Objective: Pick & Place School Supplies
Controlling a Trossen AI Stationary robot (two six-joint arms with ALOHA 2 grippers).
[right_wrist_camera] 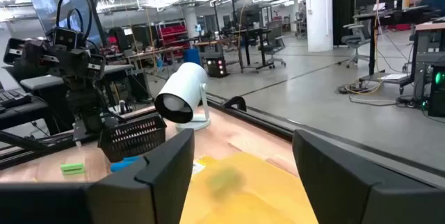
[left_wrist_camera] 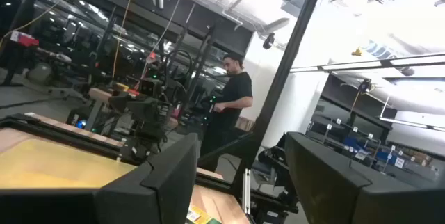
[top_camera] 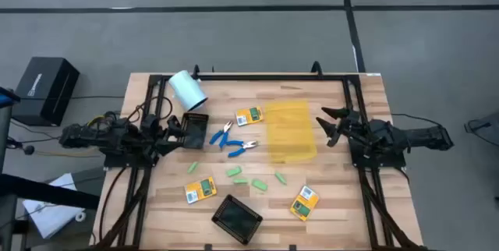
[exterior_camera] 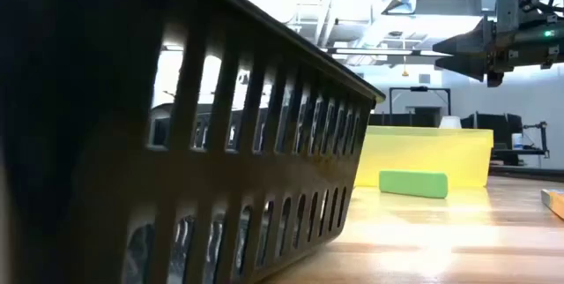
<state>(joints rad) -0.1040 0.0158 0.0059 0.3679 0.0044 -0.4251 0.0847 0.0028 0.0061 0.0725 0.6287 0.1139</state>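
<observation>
Three yellow-orange packs lie flat on the table in the high view: one (top_camera: 249,116) beside the yellow bin, one (top_camera: 200,190) near the front, one (top_camera: 304,202) at front right. Two blue-handled tools (top_camera: 222,134) (top_camera: 238,148) lie mid-table. Several light-green pieces (top_camera: 259,184) lie scattered in front of them; one (exterior_camera: 412,183) shows in the low view. My left gripper (top_camera: 173,132) (left_wrist_camera: 240,140) is open at the table's left, beside a black tray. My right gripper (top_camera: 326,126) (right_wrist_camera: 242,140) (exterior_camera: 476,50) is open, raised above the table right of the bin.
A yellow translucent bin (top_camera: 290,130) (exterior_camera: 423,156) stands mid-table. One black tray (top_camera: 193,130) (right_wrist_camera: 132,137) sits in front of my left gripper; another (top_camera: 236,218) (exterior_camera: 220,169) sits at the near edge. A pale cylinder (top_camera: 187,89) (right_wrist_camera: 182,95) lies far left. A person (left_wrist_camera: 233,99) stands beyond the table.
</observation>
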